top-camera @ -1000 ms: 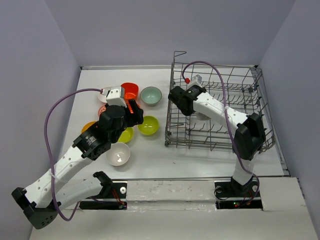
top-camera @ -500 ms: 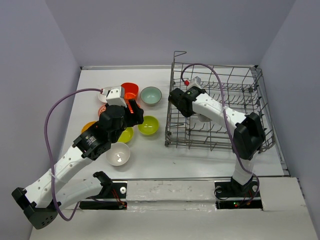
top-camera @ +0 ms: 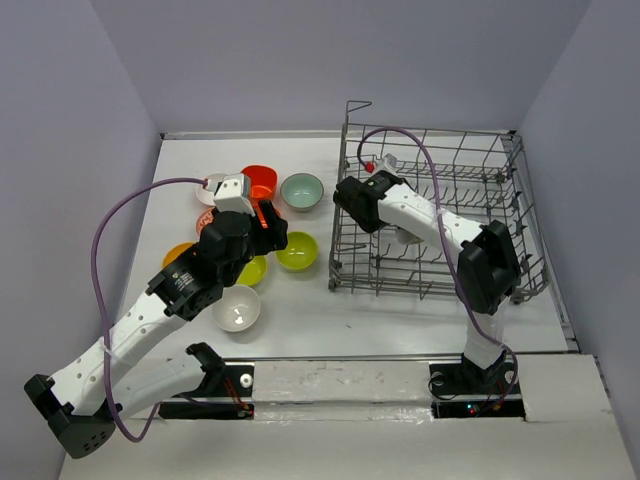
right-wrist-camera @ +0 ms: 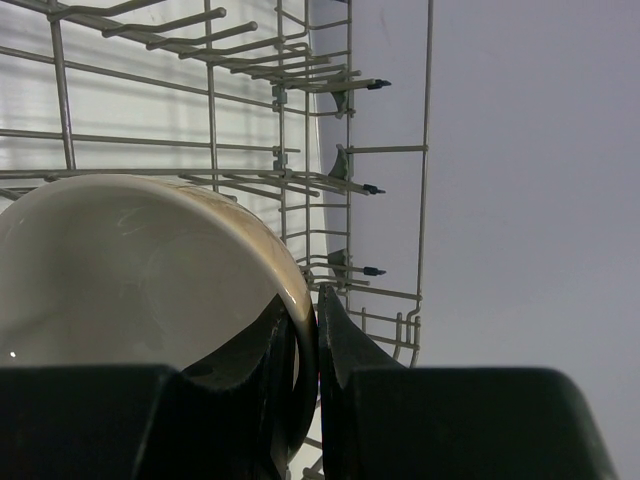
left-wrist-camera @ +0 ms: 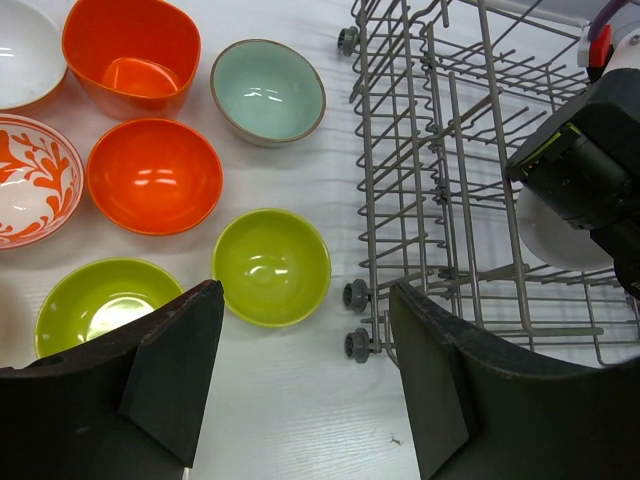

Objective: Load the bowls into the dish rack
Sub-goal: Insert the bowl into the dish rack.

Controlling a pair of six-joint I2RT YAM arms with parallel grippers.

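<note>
Right side: the right gripper (right-wrist-camera: 312,345) was pinched on the rim of a cream-white bowl (right-wrist-camera: 130,270), with 1 finger inside the rim and 1 outside
Held bowl: the cream-white bowl was kept inside the dish rack (top-camera: 480,165), in its left part, among the wire tines
Left side: the left gripper (left-wrist-camera: 305,335) was held spread wide above the counter (top-camera: 300,310), with nothing between its fingers
Below it: a lime green bowl (left-wrist-camera: 270,265) was seen upright on the counter, just beside the rack's left wall
Group on the counter: a 2nd lime green bowl (left-wrist-camera: 100,300), a round red-orange bowl (left-wrist-camera: 155,175), a squarish red-orange bowl (left-wrist-camera: 130,50), a pale teal bowl (left-wrist-camera: 268,90) and a red-patterned bowl (left-wrist-camera: 30,180) were set upright left of the rack
Near edge: a white bowl (top-camera: 237,308) was set nearest the arm bases, beside the left arm
</note>
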